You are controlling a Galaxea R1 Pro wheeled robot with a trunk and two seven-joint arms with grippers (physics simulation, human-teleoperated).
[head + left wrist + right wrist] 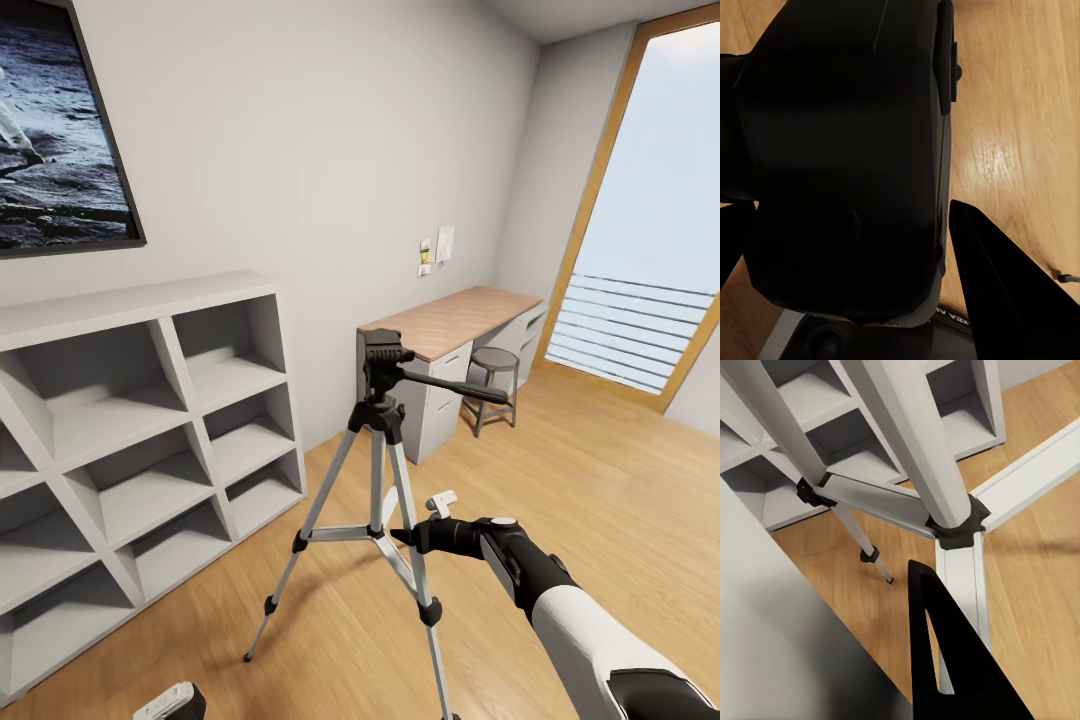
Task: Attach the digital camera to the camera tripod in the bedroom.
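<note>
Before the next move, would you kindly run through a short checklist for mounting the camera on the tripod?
1. Tripod upright on the floor: ok. The camera tripod stands on its spread legs in the head view.
2. Tripod head free: ok. Nothing sits on the black head.
3. Camera held: ok, likely. The digital camera sits between the left gripper fingers in the left wrist view.
4. Right gripper steadying the tripod: cannot tell. It is at the tripod's near right leg by the leg braces; a firm grasp is not visible.
5. Camera near the tripod head: not ok. The left gripper is low, at the bottom edge of the head view.
</note>
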